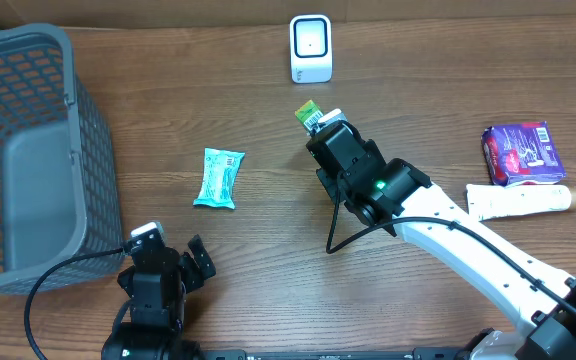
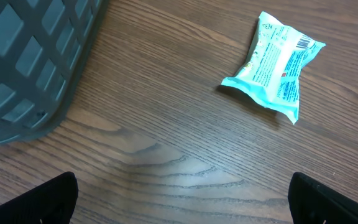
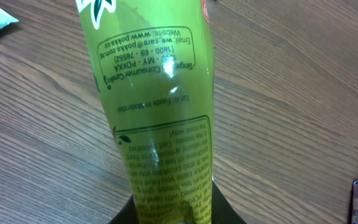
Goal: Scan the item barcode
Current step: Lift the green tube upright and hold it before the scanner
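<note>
Holding green packet (image 3: 160,112) by one end in right gripper (image 1: 326,135); fingers drawn narrow and clamped on it. Carried above the table (image 1: 168,100), just short of the white scanner (image 1: 311,48) and slightly to its near side. Left gripper (image 1: 173,250) idle at the near edge beside the grey basket (image 1: 88,150), fingers spread wide, holding nothing.

Risks from here, as judgement:
- No barcode found on the face toward the wrist camera, only small print, upside down in that view. Cannot tell whether the code faces the scanner window. Possible no-read if presented with the wrong side; likely needs a roll about the long axis.
- Gripped at one end only, on a smooth soft skin. Possible sag or twist in the fingers during a wrist roll.
- Little room left ahead. Risk of bumping and tipping the scanner if pushed further forward.
- Glare spots on the glossy wrap; may spoil a read.

Orientation: long axis in line with the fingers, running out from the gripper. Free end pointing away from the robot, toward the scanner, angled a little left in the overhead view. Tilt against the table not clear.

Also on table: teal packet (image 1: 218,178) left of centre.
</note>
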Robot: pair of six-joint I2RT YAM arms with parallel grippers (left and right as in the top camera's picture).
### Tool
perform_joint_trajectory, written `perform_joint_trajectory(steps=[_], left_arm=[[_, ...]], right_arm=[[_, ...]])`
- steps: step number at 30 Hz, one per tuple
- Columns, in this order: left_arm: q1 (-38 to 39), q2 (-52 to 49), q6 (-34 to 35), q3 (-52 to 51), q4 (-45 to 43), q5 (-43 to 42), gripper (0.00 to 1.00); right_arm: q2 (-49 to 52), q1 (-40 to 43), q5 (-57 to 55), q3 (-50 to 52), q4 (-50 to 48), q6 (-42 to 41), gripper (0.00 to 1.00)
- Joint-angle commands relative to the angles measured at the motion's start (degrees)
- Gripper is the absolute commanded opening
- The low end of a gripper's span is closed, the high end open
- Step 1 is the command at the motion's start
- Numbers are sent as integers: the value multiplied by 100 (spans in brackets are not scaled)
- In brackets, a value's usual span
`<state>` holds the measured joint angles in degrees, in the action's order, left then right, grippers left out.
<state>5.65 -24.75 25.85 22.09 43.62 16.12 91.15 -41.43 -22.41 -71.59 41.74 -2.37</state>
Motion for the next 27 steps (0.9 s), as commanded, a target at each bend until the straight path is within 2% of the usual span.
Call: perform_joint_trajectory(steps=[1,9,20,27], left_arm=[[11,50,98,7,-33,79,100],[11,50,98,7,-33,79,100],[11,50,98,7,-33,79,100],[11,50,101,7,-33,79,100]], right_arm=[[-57,28,-162,0,-101,-61,6],[-57,79,-304,839,-750,-199,6],[55,81,11,1346,-1602,-409,6],[708,236,2,1502,-1937,-1451,4]])
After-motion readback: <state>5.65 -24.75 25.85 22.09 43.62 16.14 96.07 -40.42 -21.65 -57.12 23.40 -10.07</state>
